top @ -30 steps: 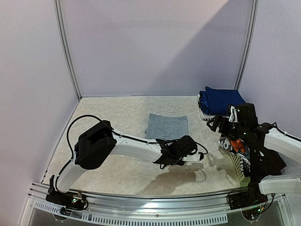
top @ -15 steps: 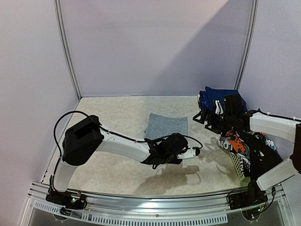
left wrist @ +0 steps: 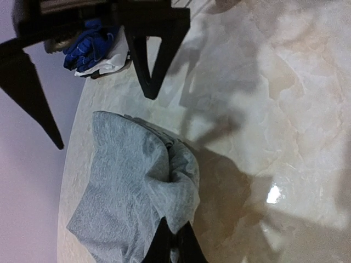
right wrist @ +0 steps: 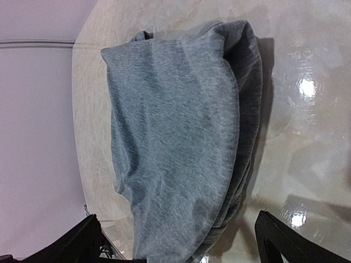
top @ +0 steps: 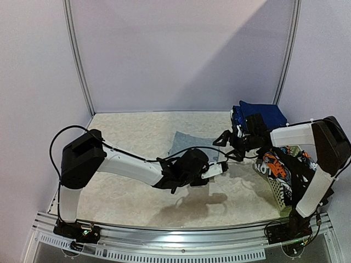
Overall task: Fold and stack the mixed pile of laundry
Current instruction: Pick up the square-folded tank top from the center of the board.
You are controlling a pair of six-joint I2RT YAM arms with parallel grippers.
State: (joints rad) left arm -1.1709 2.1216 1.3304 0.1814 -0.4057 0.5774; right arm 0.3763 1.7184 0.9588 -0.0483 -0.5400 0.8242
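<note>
We saw the left arm stretched low across the counter (top: 126,131), its hand (left wrist: 174,241) pinched together on a bunched edge of the grey shirt (left wrist: 131,186), which lay mid-counter. The right arm reached leftward above the white lattice basket (top: 278,194), its hand (top: 226,147) spread wide apart and holding nothing, at the shirt's right edge. The navy blue pieces (top: 262,116) sat stacked in the far right corner.

Left claw (top: 218,169) closed (right claw (top: 225,146) agape)
</note>
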